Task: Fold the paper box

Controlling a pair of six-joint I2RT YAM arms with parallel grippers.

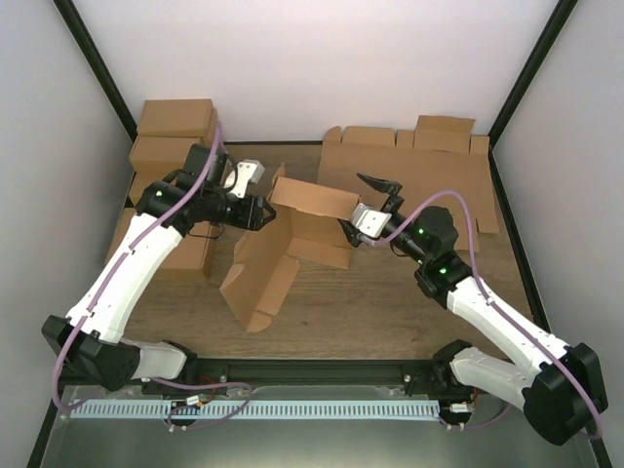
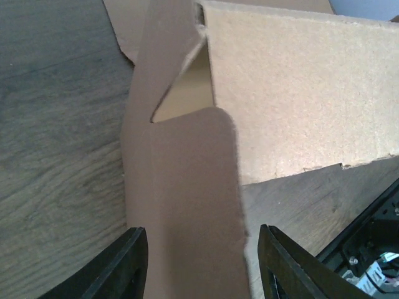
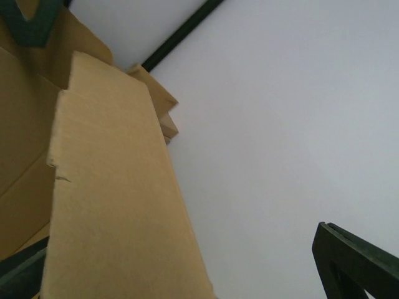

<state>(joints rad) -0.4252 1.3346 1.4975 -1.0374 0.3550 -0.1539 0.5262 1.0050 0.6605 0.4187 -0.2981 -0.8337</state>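
Stacked brown cartons (image 1: 174, 136) sit at the back left. The left gripper (image 1: 263, 211) meets the paper box (image 1: 292, 244), which stands half-folded at the centre of the table (image 1: 390, 302); its fingers (image 2: 121, 268) are apart, astride a flap. The right gripper (image 1: 363, 208) gapes wide at the box's right wall. Flat cardboard sheets (image 1: 429, 166) lie at the back right.
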